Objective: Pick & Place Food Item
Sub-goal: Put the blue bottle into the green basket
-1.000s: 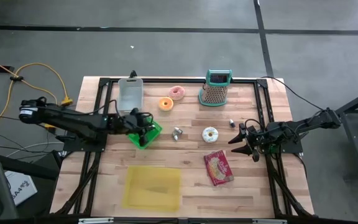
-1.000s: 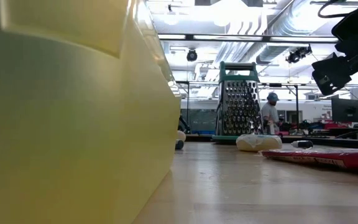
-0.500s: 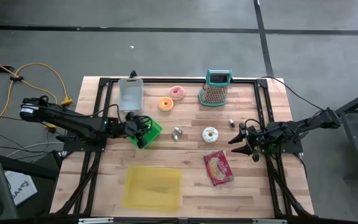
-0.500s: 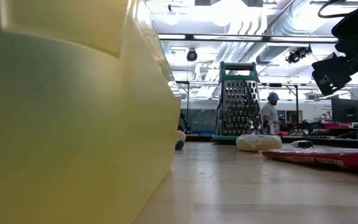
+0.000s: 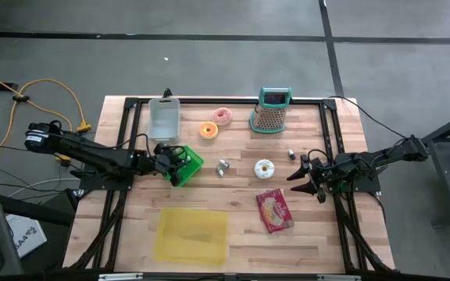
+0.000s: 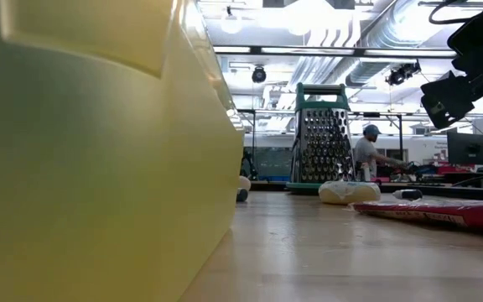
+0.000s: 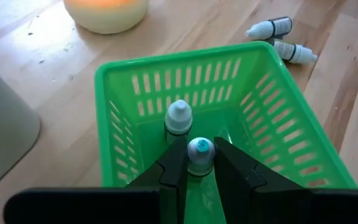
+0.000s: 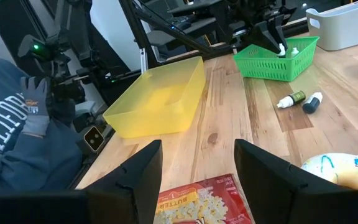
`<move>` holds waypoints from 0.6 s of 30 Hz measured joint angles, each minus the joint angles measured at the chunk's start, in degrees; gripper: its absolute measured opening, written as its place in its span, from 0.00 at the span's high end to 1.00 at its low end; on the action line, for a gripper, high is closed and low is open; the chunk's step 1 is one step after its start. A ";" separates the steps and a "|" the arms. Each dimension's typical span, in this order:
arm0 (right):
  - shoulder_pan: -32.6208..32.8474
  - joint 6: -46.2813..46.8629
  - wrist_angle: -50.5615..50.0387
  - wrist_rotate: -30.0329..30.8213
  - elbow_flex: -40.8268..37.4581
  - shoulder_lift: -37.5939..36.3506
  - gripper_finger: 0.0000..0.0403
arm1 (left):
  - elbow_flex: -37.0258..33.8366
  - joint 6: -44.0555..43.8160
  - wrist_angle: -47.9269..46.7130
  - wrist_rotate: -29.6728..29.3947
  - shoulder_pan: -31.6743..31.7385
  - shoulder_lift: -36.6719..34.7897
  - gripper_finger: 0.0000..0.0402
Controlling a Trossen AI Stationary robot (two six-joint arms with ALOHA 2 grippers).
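Over the green basket (image 7: 229, 124), which sits toward the left edge of the tabletop (image 5: 233, 199), the left gripper (image 7: 199, 163) is angled down into the basket's open top. Its fingers are closed narrowly on a small dropper bottle (image 7: 200, 152) with a blue-tipped cap, held upright by the neck; a grip there probably keeps it from tipping as it goes in. A second bottle (image 7: 178, 118), white-capped, stands inside the basket just beyond the held one. Judgement: the placing step is in hand and release is not yet made.

Two more small bottles (image 7: 277, 38) lie on their sides on the bare wood beyond the basket, near its far corner, touching or nearly so. They look like the next to be collected.

Right gripper (image 8: 197, 168) waits near the right edge, fingers partly open and holding nothing, well apart from the work and out of the left arm's way. Just before it lies a butter popcorn packet (image 8: 204, 202), and beside that an iced donut (image 8: 344, 171). A yellow bin (image 5: 192, 235) sits near the front edge.
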 joint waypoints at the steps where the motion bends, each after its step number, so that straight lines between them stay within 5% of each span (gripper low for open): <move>1: 0.00 0.00 0.00 0.00 0.00 0.00 0.53 | -0.07 -0.09 0.01 0.00 0.00 0.00 0.86; 18: 0.00 -0.02 -0.02 0.00 0.00 0.00 0.53 | -0.16 -0.11 0.01 0.20 0.00 0.00 0.81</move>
